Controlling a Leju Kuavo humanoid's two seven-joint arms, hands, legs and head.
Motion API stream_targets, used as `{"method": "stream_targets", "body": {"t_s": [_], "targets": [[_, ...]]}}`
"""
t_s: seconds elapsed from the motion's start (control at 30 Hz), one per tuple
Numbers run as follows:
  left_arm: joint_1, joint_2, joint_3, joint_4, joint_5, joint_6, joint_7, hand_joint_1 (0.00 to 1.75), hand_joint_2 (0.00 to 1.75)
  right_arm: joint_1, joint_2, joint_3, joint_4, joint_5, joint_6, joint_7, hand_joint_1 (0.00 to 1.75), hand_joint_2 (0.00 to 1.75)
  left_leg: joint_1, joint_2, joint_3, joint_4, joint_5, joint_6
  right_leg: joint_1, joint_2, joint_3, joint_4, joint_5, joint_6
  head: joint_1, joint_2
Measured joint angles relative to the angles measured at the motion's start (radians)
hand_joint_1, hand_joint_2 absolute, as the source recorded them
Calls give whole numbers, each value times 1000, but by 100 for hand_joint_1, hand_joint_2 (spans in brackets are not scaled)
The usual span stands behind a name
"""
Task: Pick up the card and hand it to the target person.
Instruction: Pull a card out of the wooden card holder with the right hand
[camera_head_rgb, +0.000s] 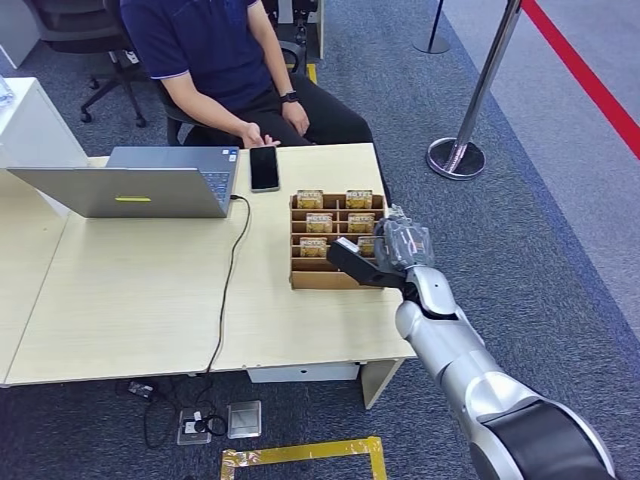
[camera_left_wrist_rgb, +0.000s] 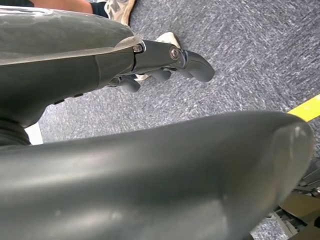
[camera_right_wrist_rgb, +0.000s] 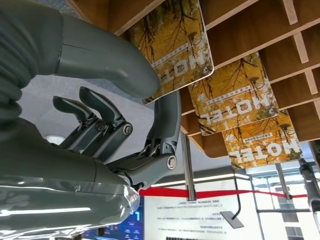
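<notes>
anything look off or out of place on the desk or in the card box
Nothing stands out. The cards stand upright in the slots of the brown card box on the desk. The right hand is at the near right corner of the box, its thumb and a finger closing on one card.

The card I pinch between my thumb and a finger of my right hand is a yellow-orange hotel key card printed with autumn branches and the word HOTEL. It stands upright in the near right slot of the cardboard tray, at the table's right side. More cards of the same print stand in the other slots, in rows reaching toward the far edge. The target person sits beyond the table's far edge, one hand resting on it.
</notes>
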Motion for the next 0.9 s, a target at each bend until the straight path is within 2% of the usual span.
{"method": "stream_targets", "body": {"t_s": [0.27, 0.43, 0.53, 0.67, 0.9], "targets": [[-2, 0, 0, 0, 0, 0, 1, 0, 0, 0, 0, -7, 4, -5, -7, -2, 175, 175, 0, 0, 0, 0, 0, 0, 0, 0, 0, 0, 0, 0, 0, 0], [-7, 0, 0, 0, 0, 0, 8, 0, 0, 7, -5, -24, -5, -14, -79, -19, 175, 175, 0, 0, 0, 0, 0, 0, 0, 0, 0, 0, 0, 0, 0, 0], [-11, 0, -2, 0, -4, -4, 15, 0, 0, 18, -19, -38, -65, -14, -131, -40, 175, 175, 0, 0, -1, 1, 0, 0, 0, 0, 0, 0, 0, 0, 1, 0], [-14, 0, -3, 0, -8, -7, 18, 0, 0, 19, -40, -52, -200, -19, -151, -58, 175, 175, 0, 0, -1, 0, 0, 0, 0, 0, -1, 0, 0, 0, 0, 0], [-20, -4, -6, 0, -14, -1, 23, 0, 0, -1, -56, -72, -334, 11, -201, -47, 175, 175, 0, 0, -1, 0, 0, 0, 0, 0, -1, 0, 0, 0, 0, 0]]}}
